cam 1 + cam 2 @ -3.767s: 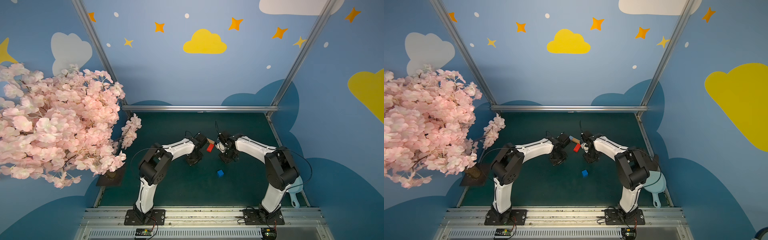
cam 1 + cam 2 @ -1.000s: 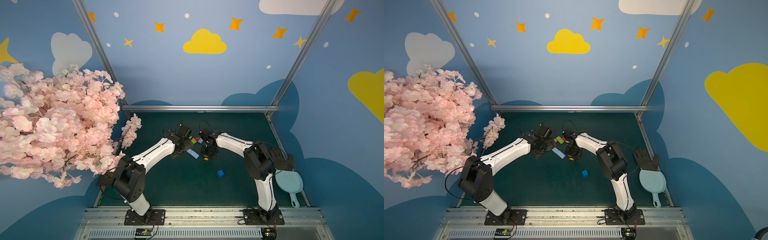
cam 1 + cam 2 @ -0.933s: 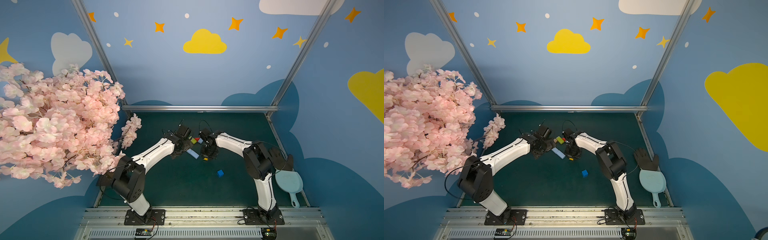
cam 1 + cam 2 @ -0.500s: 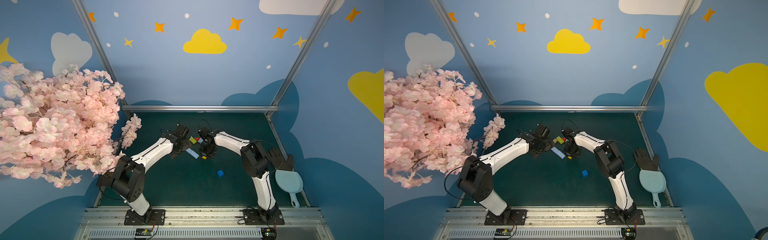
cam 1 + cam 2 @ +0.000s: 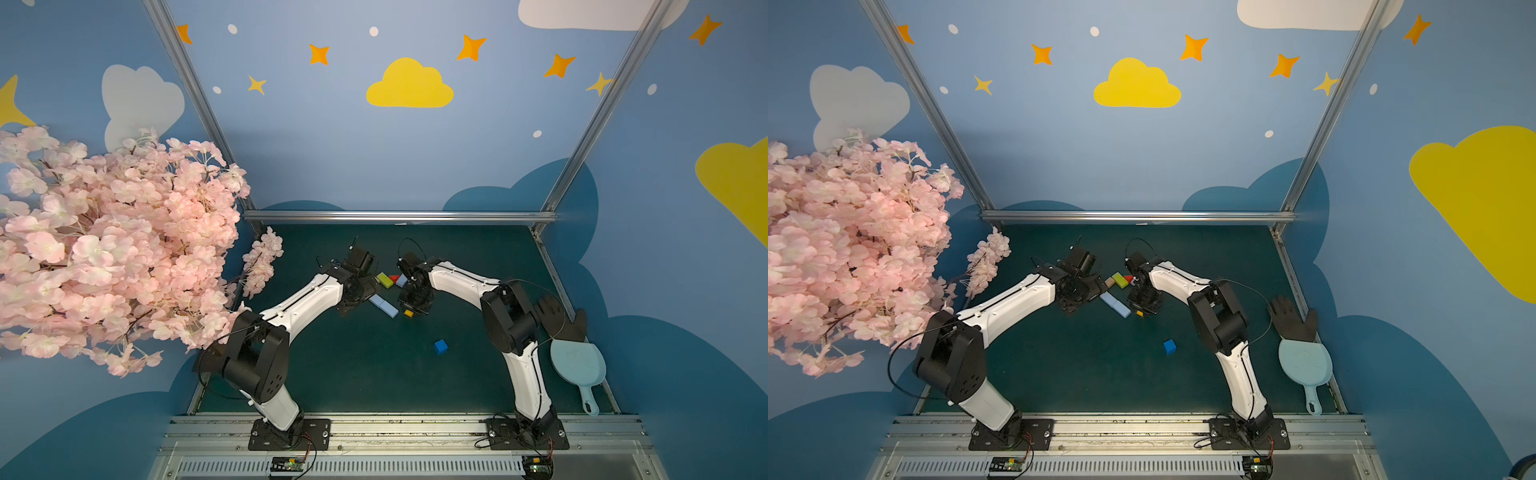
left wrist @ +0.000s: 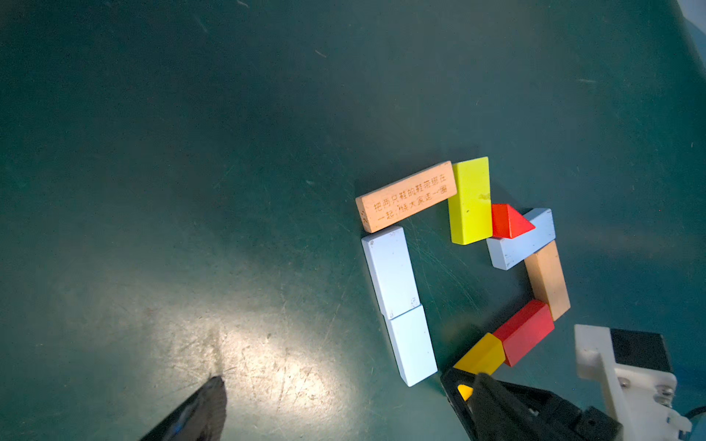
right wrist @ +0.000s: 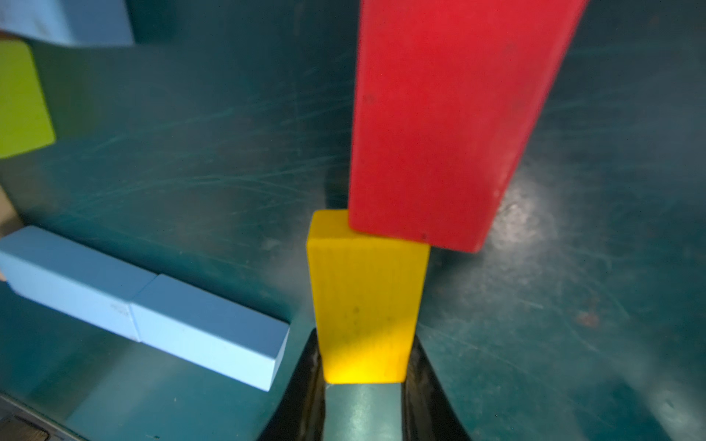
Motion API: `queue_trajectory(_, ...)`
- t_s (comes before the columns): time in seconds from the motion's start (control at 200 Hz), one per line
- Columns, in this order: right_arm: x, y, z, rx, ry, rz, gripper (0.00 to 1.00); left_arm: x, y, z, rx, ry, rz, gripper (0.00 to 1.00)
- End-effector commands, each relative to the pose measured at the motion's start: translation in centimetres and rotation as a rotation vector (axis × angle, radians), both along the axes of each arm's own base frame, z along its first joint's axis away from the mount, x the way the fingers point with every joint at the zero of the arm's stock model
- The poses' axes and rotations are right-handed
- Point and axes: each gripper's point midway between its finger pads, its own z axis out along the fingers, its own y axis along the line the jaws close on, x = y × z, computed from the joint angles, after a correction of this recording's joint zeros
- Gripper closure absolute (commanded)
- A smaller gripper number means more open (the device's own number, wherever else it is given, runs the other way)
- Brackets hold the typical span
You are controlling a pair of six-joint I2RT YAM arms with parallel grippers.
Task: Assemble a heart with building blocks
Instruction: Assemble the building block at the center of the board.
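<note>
Pinches yellow bar (image 7: 365,298) in right tool (image 7: 365,366), end against red bar (image 7: 447,122). Holds left tool (image 5: 360,296) spread wide beside light blue bars (image 6: 397,301). Could shove red bar askew if dragged on release, opening the heart (image 6: 542,282). Leaves dark blue cube (image 5: 441,346) well apart on surface (image 5: 374,374).

- The unfinished ring of blocks (image 5: 384,304) lies on the table (image 5: 357,382), behind its middle.
- The cube (image 5: 441,346) sits well apart from it, nearer the table's front.
- Within the ring, the triangle (image 6: 510,221) sits between two bars (image 6: 470,200), touching both.
- The short bar (image 7: 366,298) lies between the right gripper's (image 7: 365,362) fingers, its far end touching the next bar (image 7: 450,114).
- The dustpan (image 5: 577,365) lies at the table's right edge, the glove (image 5: 559,318) just behind it.
</note>
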Motion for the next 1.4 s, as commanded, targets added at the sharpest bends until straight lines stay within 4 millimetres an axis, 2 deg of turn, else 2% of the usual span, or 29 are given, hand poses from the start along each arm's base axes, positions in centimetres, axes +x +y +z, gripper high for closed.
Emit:
queue_trajectory(0.0,-1.1,-1.2,-1.6,-0.081,0.06,-0.023,1.0,-0.1,0.3,-0.7,0.006,0.024,-0.007,0.0)
queue_trajectory(0.225,-1.4,-1.9,-1.4,-0.111,0.063,-0.036,1.0,-0.1,0.6,-1.0,-0.003,0.037,-0.005,0.0)
queue_trajectory(0.515,-1.4,-1.8,-1.3,-0.122,0.06,-0.036,1.0,0.0,0.8,-1.0,-0.012,0.041,-0.001,0.0)
queue_trajectory(1.011,-1.9,-1.8,-2.7,-0.127,0.11,-0.049,1.0,-0.1,1.5,-1.5,-0.023,0.06,0.013,0.0)
queue_trajectory(1.311,-2.1,-2.1,-3.1,-0.143,0.129,-0.067,0.56,-0.1,1.8,-1.5,-0.03,0.065,0.014,0.0)
queue_trajectory(1.396,-2.2,-2.3,-3.3,-0.147,0.141,-0.071,0.37,-0.1,1.8,-1.5,-0.031,0.064,0.013,0.0)
